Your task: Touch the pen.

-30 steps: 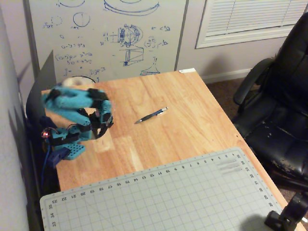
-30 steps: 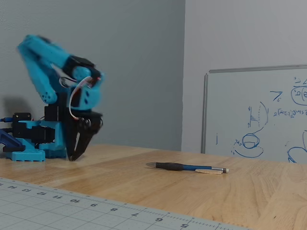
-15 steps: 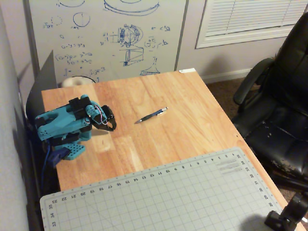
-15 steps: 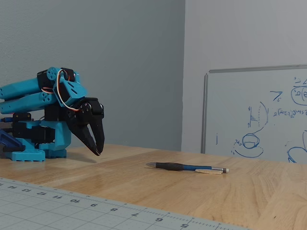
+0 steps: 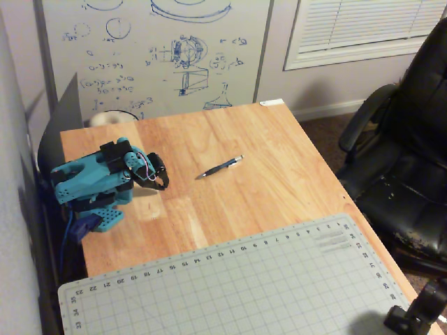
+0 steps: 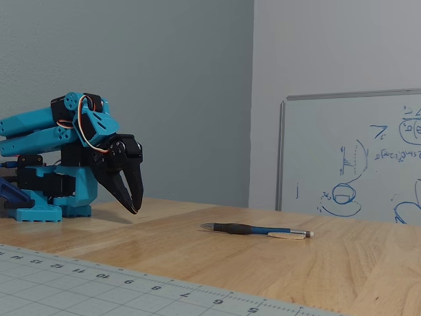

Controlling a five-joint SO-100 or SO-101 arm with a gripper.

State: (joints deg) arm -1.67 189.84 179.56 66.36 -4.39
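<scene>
Blue arm folded | hand [image 6: 133,205] drooping, tips together | pen [image 6: 256,230] apart

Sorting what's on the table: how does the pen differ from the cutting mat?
The pen is thin and dark blue-black with a silvery end; the cutting mat is broad, flat and grey-green with a printed grid. The pen lies mid-table near the gripper; the mat covers the table's near edge. Both lie flat, untouched.
</scene>
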